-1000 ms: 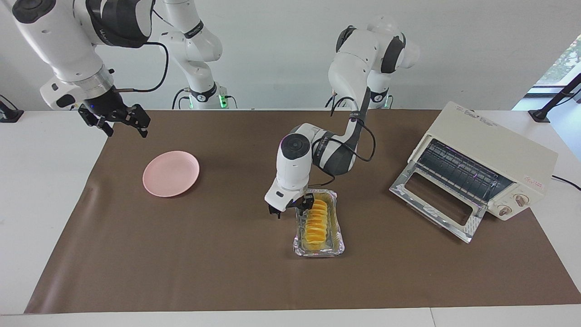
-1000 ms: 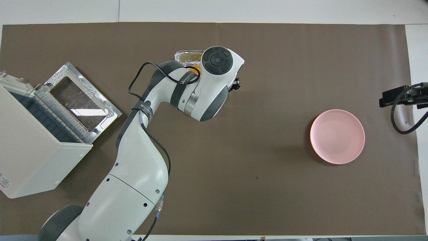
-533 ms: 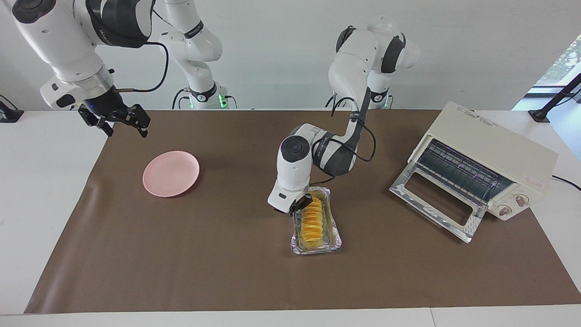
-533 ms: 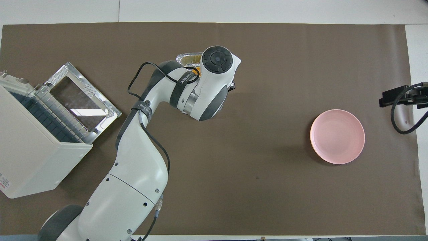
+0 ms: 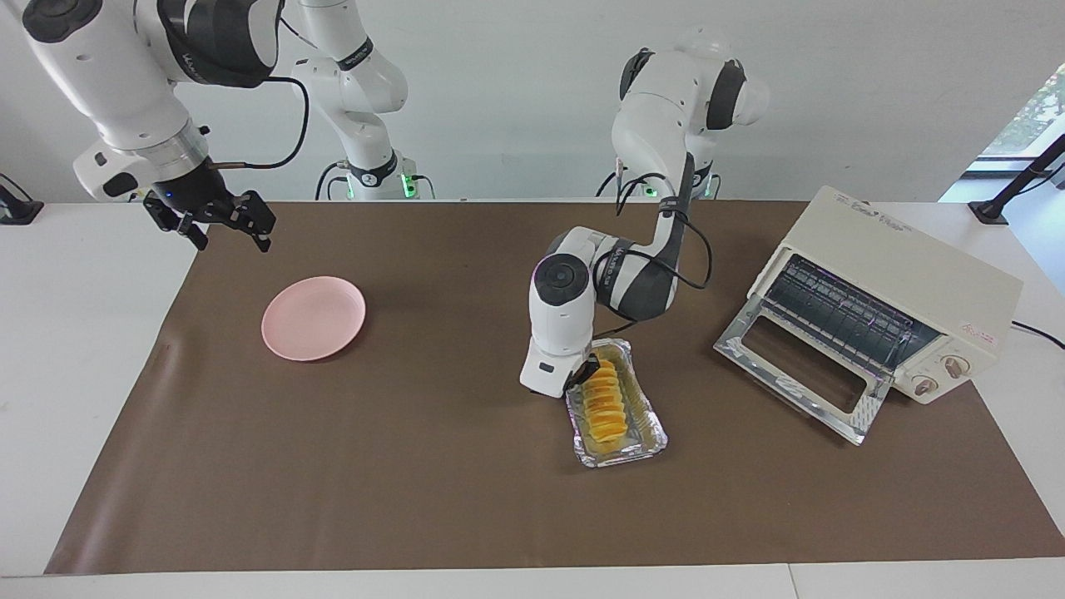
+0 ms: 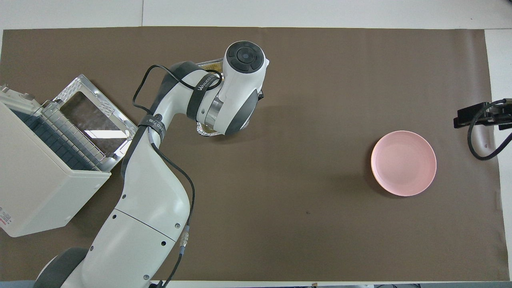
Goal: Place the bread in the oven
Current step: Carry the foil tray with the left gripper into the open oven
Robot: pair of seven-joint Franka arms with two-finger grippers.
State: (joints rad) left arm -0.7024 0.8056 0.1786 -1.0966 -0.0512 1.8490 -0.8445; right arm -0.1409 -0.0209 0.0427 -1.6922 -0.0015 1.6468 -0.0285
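Observation:
The bread point(image 5: 605, 403), a ridged golden loaf, lies in a foil tray point(image 5: 650, 426) on the brown mat, in the middle of the table. My left gripper point(image 5: 582, 376) is down at the tray's end nearer the robots, shut on its rim beside the loaf's end. In the overhead view the wrist hides the gripper and most of the tray point(image 6: 204, 132). The cream oven point(image 5: 907, 270) stands at the left arm's end of the table with its glass door point(image 5: 799, 378) folded down open and the rack showing. My right gripper point(image 5: 231, 240) waits open in the air over the mat's edge, beside the plate.
A round pink plate point(image 5: 314, 318) sits on the mat toward the right arm's end, seen from above as plate point(image 6: 403, 163). Bare mat lies between the tray and the open oven door point(image 6: 96, 122). The right gripper point(image 6: 478, 116) hangs at the mat's edge.
My left gripper closed on the tray's rim, then pulled it toward the oven, turning the tray slightly; the bread rode along in it. The right arm has not moved.

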